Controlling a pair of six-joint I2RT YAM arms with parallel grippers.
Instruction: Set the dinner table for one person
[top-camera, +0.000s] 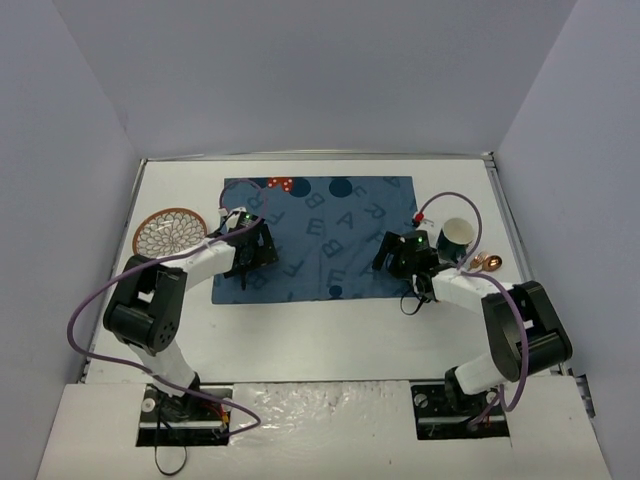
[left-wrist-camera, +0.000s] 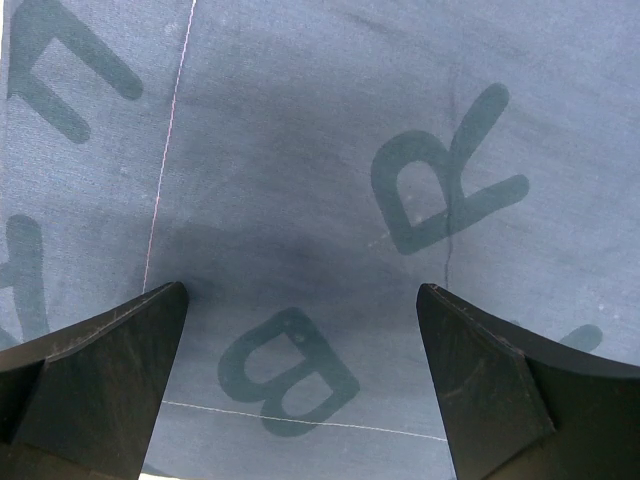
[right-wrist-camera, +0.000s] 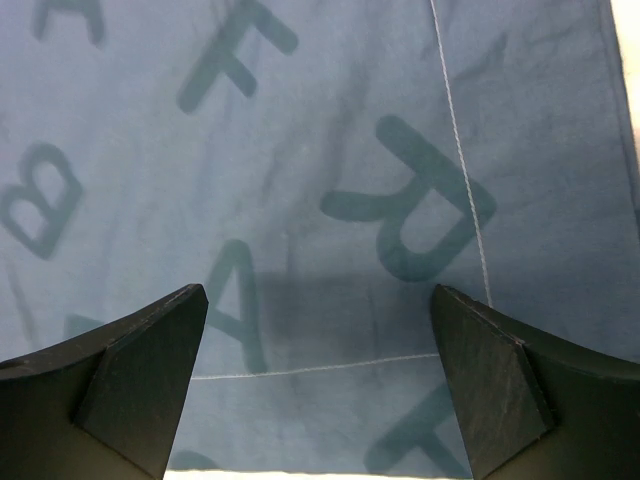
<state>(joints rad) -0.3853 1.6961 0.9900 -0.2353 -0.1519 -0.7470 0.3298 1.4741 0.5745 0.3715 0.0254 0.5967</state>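
Note:
The dinner table (top-camera: 320, 335) is a white tabletop with a dark blue letter-printed placemat (top-camera: 330, 235) spread flat across its middle. My left gripper (top-camera: 250, 250) hangs low over the mat's left part. In the left wrist view it (left-wrist-camera: 300, 290) is open, with only blue cloth (left-wrist-camera: 320, 150) between the fingers. My right gripper (top-camera: 400, 255) is over the mat's right part near the front edge. It (right-wrist-camera: 318, 290) is also open and holds nothing, with the cloth (right-wrist-camera: 300, 150) below it.
A round patterned plate (top-camera: 170, 232) lies left of the mat. A dark green cup (top-camera: 455, 237) with a white rim stands to the right, with small copper-coloured cutlery (top-camera: 487, 263) beside it. A red spotted item (top-camera: 282, 184) sits at the mat's far edge. Walls enclose the table.

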